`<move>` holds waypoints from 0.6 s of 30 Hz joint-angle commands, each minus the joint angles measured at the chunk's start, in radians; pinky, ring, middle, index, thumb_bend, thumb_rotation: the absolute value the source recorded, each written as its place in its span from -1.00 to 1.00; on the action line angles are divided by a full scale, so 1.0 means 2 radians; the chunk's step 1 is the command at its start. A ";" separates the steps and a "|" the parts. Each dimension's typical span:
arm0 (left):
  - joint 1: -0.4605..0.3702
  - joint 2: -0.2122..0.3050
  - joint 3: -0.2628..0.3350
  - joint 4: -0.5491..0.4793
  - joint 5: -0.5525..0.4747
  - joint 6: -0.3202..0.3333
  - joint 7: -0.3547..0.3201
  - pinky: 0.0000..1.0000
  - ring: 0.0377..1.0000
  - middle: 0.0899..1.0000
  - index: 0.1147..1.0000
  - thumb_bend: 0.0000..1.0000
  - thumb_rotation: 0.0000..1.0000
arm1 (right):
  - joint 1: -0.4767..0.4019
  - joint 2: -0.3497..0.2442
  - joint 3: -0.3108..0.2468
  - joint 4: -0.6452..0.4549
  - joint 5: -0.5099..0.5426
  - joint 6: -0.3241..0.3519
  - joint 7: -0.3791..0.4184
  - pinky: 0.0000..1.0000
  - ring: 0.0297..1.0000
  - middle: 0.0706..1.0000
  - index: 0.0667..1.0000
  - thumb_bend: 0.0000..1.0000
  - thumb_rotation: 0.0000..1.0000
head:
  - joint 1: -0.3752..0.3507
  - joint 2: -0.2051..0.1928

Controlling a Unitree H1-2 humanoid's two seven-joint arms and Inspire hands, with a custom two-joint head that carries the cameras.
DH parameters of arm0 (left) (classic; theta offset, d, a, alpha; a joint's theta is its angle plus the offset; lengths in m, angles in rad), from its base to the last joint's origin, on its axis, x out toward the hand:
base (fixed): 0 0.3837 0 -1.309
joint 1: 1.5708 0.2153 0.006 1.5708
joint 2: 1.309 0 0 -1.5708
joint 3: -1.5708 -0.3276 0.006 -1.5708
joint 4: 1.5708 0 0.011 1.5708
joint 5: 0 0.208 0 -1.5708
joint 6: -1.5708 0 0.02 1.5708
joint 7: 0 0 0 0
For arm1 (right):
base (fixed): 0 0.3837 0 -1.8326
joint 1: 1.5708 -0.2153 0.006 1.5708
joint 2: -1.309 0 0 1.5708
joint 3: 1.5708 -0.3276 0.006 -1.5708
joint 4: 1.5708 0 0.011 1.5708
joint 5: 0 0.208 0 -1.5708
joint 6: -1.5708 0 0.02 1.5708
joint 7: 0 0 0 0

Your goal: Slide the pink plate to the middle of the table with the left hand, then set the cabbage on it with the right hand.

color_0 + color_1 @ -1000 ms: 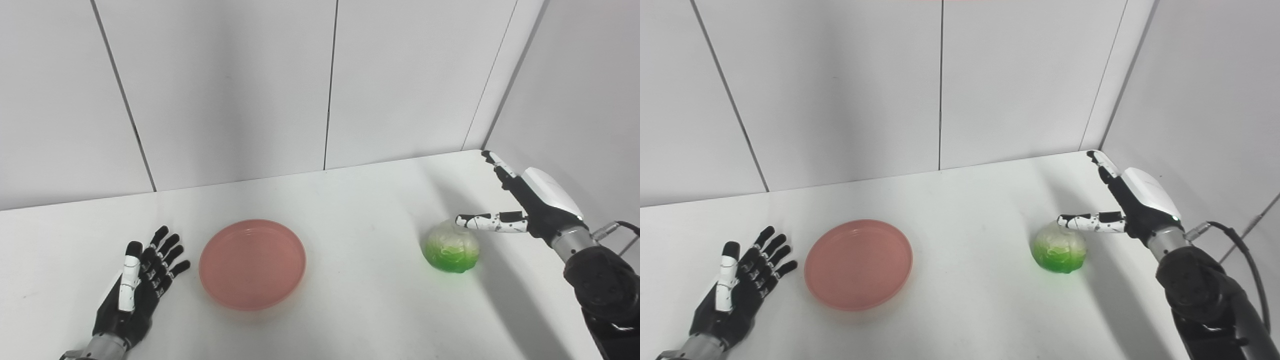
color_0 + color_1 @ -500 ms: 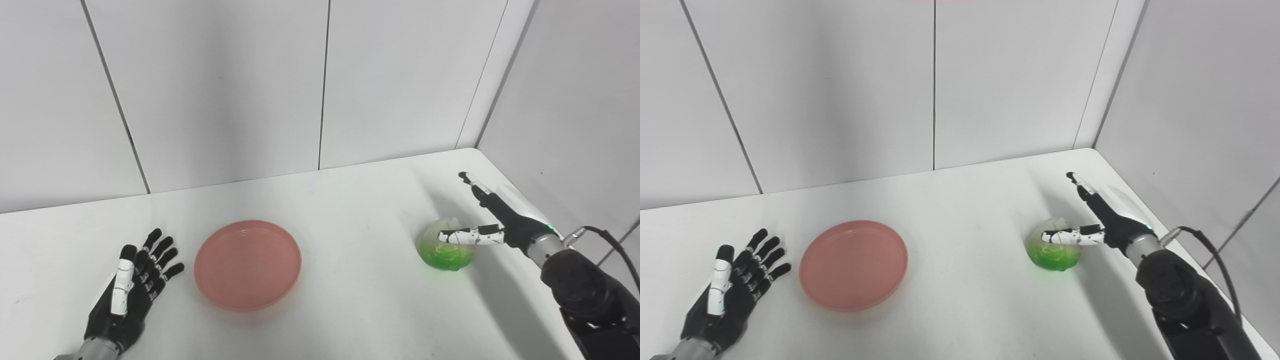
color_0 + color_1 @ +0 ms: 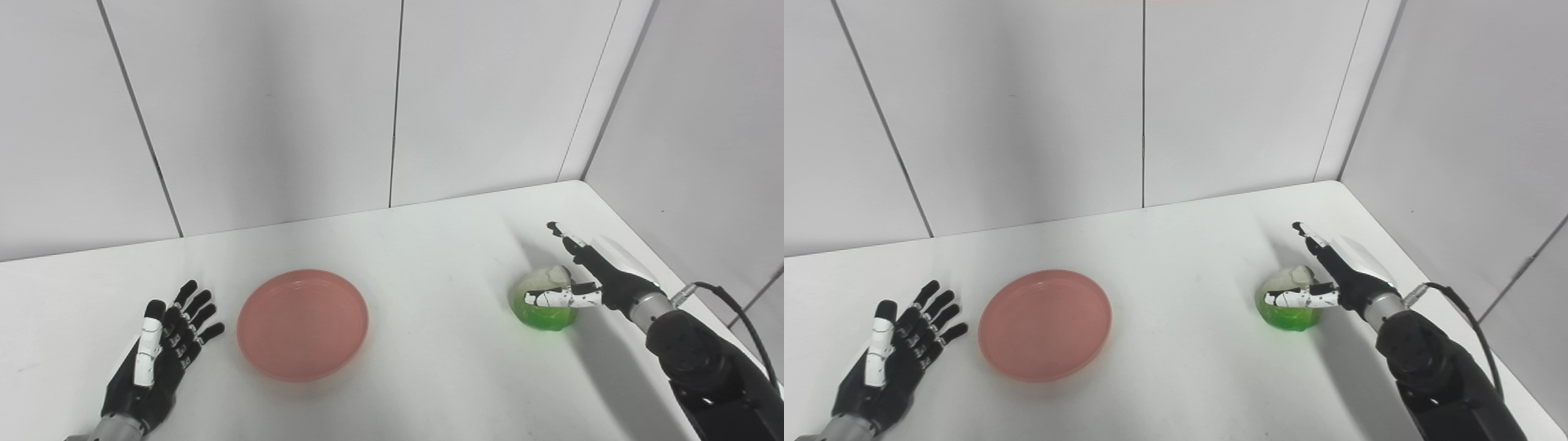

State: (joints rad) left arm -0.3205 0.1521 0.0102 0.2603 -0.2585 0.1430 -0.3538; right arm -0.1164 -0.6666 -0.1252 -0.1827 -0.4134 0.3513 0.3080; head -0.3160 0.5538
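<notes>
Since the earlier frames, right hand [image 3: 588,278] has dropped lower at the frame's right, spread open around the cabbage [image 3: 545,301] with thumb across its near side, not yet closed. Left hand [image 3: 162,349] lies open and empty at lower left, clear of the pink plate [image 3: 302,323], which sits left of centre on the bench [image 3: 429,380], evidently placed to receive the cabbage.

Left hand [image 3: 160,355]: black, white thumb panel, silver wrist. Right hand [image 3: 597,283]: black, white back shell, speckled thumb; black forearm, black cable [image 3: 744,312].
</notes>
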 commanded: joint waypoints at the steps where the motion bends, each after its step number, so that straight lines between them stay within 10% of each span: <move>1: 0.010 0.007 -0.002 0.005 0.007 0.014 0.005 0.95 0.94 0.94 0.94 0.73 0.89 | -0.009 -0.019 -0.004 -0.008 -0.007 -0.009 -0.012 0.69 0.87 0.91 0.95 1.00 0.09 | 0.000 0.000; 18: 0.011 0.008 0.000 0.005 0.007 0.015 0.005 0.94 0.93 0.92 0.93 0.74 0.91 | -0.010 -0.012 0.007 0.021 -0.021 -0.012 -0.021 0.63 0.82 0.88 0.92 1.00 0.13 | -0.001 0.006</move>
State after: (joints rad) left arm -0.3184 0.1529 0.0108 0.2567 -0.2586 0.1466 -0.3532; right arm -0.1126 -0.6675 -0.1054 -0.1317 -0.4467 0.3526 0.2939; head -0.3191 0.5645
